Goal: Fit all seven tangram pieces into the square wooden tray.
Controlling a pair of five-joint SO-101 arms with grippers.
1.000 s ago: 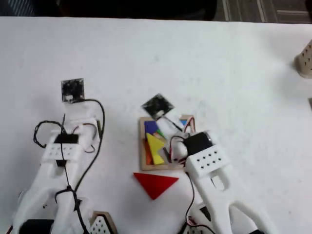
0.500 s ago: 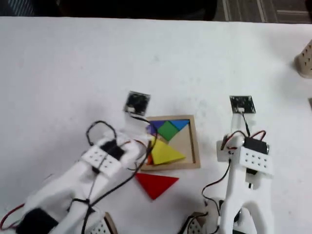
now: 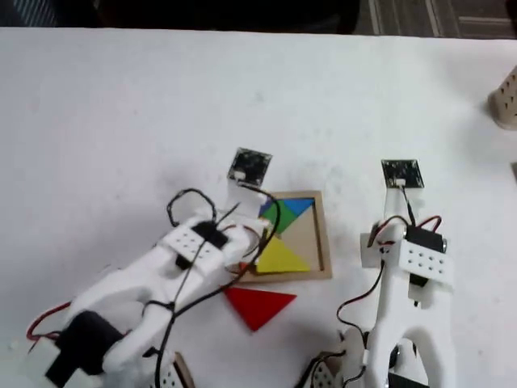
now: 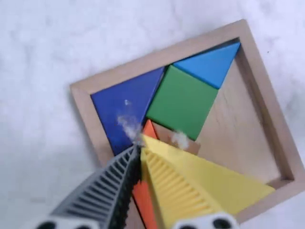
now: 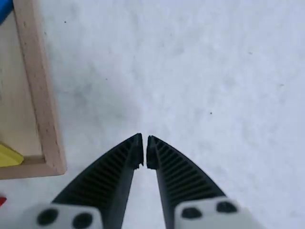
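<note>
The square wooden tray (image 3: pixel 325 238) lies mid-table. Inside it sit a dark blue piece (image 4: pixel 121 102), a green square (image 4: pixel 183 102), a light blue triangle (image 4: pixel 212 62), an orange piece (image 4: pixel 148 131) and a large yellow triangle (image 3: pixel 281 255). A red triangle (image 3: pixel 258 305) rests on the table just in front of the tray. My left gripper (image 4: pixel 139 147) is shut, its tips over the tray's left part where the orange piece and the yellow triangle (image 4: pixel 238 186) meet. My right gripper (image 5: pixel 144 151) is shut with nothing in it, over bare table beside the tray's rim (image 5: pixel 38 95).
The left arm (image 3: pixel 161 283) crosses the table's front left and covers the tray's left edge. The right arm (image 3: pixel 412 259) stands right of the tray. A pale perforated object (image 3: pixel 505 101) sits at the far right edge.
The right arm pulled back from the tray to its right side. The left arm swung in over the tray's left part. The yellow triangle, earlier tilted, now lies flat in the tray.
</note>
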